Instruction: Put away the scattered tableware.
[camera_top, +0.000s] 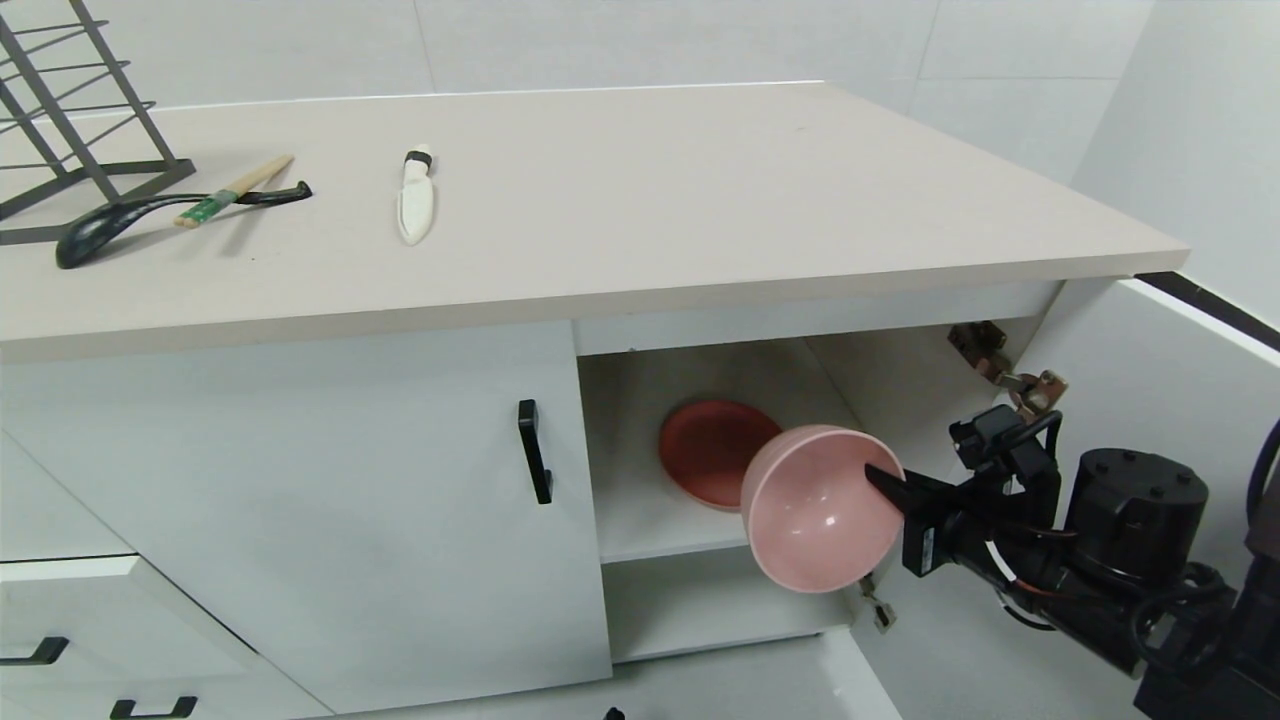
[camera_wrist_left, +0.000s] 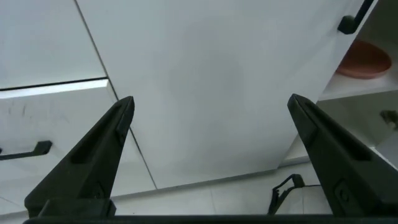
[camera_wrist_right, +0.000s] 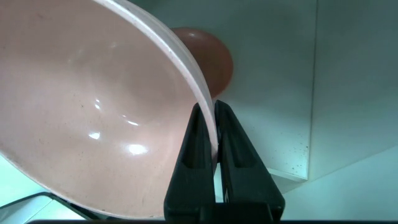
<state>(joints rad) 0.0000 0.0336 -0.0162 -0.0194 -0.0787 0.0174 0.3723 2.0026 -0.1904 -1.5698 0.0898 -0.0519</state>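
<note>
Where the head view looks down into the open cabinet (camera_top: 900, 390), you see your right gripper (camera_top: 885, 485) clamped on the rim of the bowl (camera_top: 810, 510). It holds the bowl tilted on edge in front of the open compartment, with the smooth pink inside turned out toward the camera. Behind it the plate (camera_top: 712, 450) lies flat on the upper shelf (camera_top: 640, 520). The bowl covers the plate's near edge, and you cannot tell from here whether the two touch. Left of the opening the door (camera_top: 350, 480) is shut, its black handle (camera_top: 535, 452) just beside the gap. Up on the bench (camera_top: 700, 200) the ladle (camera_top: 130, 218) lies near the rack (camera_top: 70, 110) at the far left, with the chopsticks (camera_top: 235, 188) resting across its stem. A white utensil (camera_top: 416, 200) lies apart from both, further right.

In the left wrist view your left gripper (camera_wrist_left: 211, 102) stands wide open, facing the shut door (camera_wrist_left: 205, 93). Past the door's edge you see the handle (camera_wrist_left: 351, 22) and the plate (camera_wrist_left: 367, 59) on its shelf. A drawer handle (camera_wrist_left: 25, 151) shows at the other side.

In the right wrist view the right gripper's fingers (camera_wrist_right: 194, 143) are pinched narrow, with the rim of the bowl (camera_wrist_right: 93, 112) between them, one finger inside and one outside. The plate (camera_wrist_right: 208, 56) sits beyond the rim on the shelf (camera_wrist_right: 267, 118).
</note>
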